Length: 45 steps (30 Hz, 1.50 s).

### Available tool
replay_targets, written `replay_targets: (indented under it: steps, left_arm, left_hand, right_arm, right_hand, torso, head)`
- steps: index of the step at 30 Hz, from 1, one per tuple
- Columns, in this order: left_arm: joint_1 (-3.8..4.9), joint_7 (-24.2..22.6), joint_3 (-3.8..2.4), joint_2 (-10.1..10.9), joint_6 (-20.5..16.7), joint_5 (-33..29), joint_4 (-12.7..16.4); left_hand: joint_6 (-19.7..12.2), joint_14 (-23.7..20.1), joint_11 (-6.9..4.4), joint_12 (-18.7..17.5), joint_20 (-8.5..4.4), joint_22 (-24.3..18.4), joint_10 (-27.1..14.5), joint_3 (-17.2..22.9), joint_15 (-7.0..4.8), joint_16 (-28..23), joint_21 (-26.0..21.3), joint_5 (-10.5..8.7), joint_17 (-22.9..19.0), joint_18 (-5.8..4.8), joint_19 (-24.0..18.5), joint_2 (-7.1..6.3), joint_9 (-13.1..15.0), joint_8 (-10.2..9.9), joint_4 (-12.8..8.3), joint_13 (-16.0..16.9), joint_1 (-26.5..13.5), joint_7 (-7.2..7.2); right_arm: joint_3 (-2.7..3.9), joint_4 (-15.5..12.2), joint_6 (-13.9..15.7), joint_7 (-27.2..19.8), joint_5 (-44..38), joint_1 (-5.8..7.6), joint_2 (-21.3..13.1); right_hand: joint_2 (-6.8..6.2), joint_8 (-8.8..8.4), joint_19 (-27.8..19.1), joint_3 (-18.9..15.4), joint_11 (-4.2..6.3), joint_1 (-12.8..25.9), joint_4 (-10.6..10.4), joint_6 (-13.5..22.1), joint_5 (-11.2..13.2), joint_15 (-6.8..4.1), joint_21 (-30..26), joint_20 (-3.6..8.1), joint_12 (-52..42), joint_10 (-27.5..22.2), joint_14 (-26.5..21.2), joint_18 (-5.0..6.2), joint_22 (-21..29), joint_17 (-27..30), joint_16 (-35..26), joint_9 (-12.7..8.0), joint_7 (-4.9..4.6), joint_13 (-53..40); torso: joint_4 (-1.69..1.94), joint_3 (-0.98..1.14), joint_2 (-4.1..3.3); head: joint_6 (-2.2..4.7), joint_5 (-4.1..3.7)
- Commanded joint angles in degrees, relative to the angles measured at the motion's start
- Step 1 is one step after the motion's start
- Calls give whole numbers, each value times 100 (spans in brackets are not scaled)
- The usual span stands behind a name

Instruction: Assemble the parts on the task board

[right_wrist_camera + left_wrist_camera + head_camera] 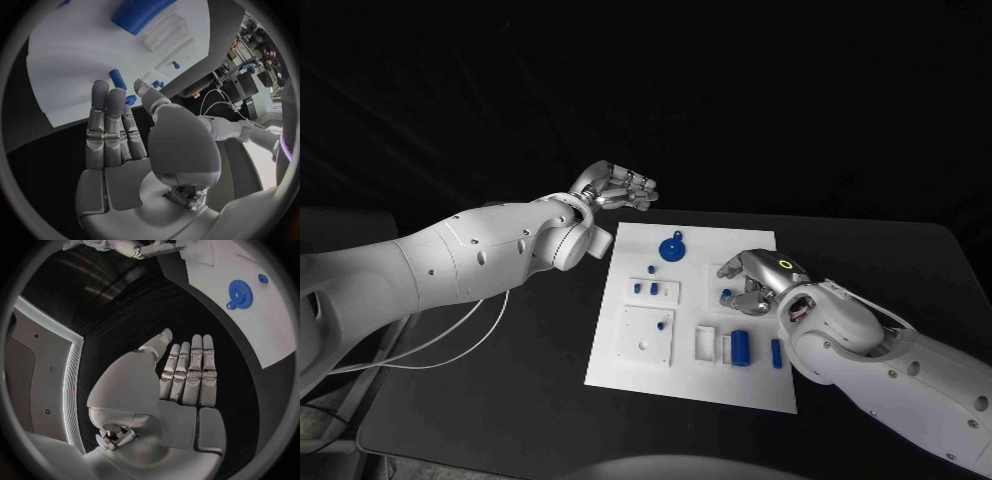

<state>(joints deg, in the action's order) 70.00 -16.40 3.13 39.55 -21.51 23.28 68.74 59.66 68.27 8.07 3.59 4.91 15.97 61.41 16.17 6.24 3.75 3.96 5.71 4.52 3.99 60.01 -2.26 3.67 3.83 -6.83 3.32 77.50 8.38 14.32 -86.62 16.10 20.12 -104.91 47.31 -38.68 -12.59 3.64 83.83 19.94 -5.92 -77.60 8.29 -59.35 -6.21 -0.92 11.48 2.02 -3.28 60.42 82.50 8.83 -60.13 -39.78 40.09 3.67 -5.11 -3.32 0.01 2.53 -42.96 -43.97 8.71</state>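
Note:
The white task board (689,375) lies in the middle of the table. On it are a blue gear (672,249), small blue pegs (643,288), a thick blue cylinder (740,346) and a slim blue peg (776,351). My right hand (754,282) hovers low over the board's right side. In the right wrist view a small blue part (130,100) stands on the board beyond the fingertips of my right hand (119,130), which holds nothing, and another peg (117,79) lies just beyond. My left hand (617,187) is raised off the board's far left corner; its fingers (187,372) are straight and hold nothing.
A white square plate (646,332) and white holders (705,343) sit on the board's near half. Black table surrounds the board. A white cable (444,345) hangs under my left arm.

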Motion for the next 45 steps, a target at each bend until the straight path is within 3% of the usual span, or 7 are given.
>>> replay_targets:
  steps: [1,5,10,16,29,45]
  left_arm:
    - [8,-87,-4,-4,62,-39,8]
    - [8,-86,-4,-2,64,-39,9]
    - [8,-84,-4,-3,65,-39,6]
    - [8,-67,-4,-2,69,-39,5]
    - [8,-32,-4,6,70,-39,5]
    - [8,16,-4,17,66,-39,2]
  left_hand:
    - [0,11,-10,-16,7,-5,39,-4,-14,-17,31,-14,2,-17,36,39,-5,27,17,3,15,-9]
    - [0,11,-10,-16,7,-5,39,-4,-14,-17,31,-14,2,-17,36,39,-5,27,17,3,15,-9]
    - [0,11,-10,-16,7,-5,39,-4,-14,-17,31,-14,2,-17,36,39,-5,27,17,3,15,-9]
    - [-2,7,-9,-16,8,-21,35,3,-11,-17,28,-17,1,-18,39,43,-5,28,30,3,8,-11]
    - [-7,-1,-7,-17,10,-32,27,6,-9,-18,27,-18,0,-17,39,48,-5,26,40,3,9,-11]
    - [-21,-13,-3,-16,15,-43,15,1,-4,-18,23,-17,-1,-17,34,44,-5,25,48,3,8,-6]
  right_arm:
    - [-6,74,-316,43,-70,-4,39]
    - [-18,154,-303,15,-76,-4,90]
    - [-36,216,-233,-38,-77,-5,155]
    - [-70,279,-266,-64,-103,-5,200]
    - [-110,344,-340,-27,-178,-5,226]
    - [-134,385,-275,44,-225,-5,219]
  right_hand:
    - [45,-8,208,110,23,-18,38,-35,16,-3,11,0,-21,67,14,42,4,7,-2,-5,-24,-4]
    - [92,-8,205,341,52,55,112,-137,64,-25,54,23,-19,211,22,23,-19,-3,12,-4,-56,-1]
    - [107,-5,223,946,103,281,154,-495,170,-57,158,64,-13,494,61,-21,-82,-60,84,-2,-127,1]
    - [201,0,202,1475,216,415,126,-818,323,-113,261,112,-17,926,51,-61,-187,-109,171,4,-78,-6]
    - [262,-5,167,1618,256,392,160,-930,324,-146,303,164,-13,1068,36,-112,-293,-132,185,4,-60,-8]
    - [167,-5,124,1740,212,368,214,-850,320,-137,307,156,-14,943,10,-76,-420,-138,167,3,-86,-7]
  torso:
    - [1,-1,0]
    - [2,-3,1]
    - [0,-2,-2]
    - [2,-3,0]
    - [-2,1,1]
    - [-2,0,0]
  head:
    - [-1,1]
    - [-6,8]
    - [-3,6]
    - [-16,2]
    - [-37,4]
    - [-52,3]
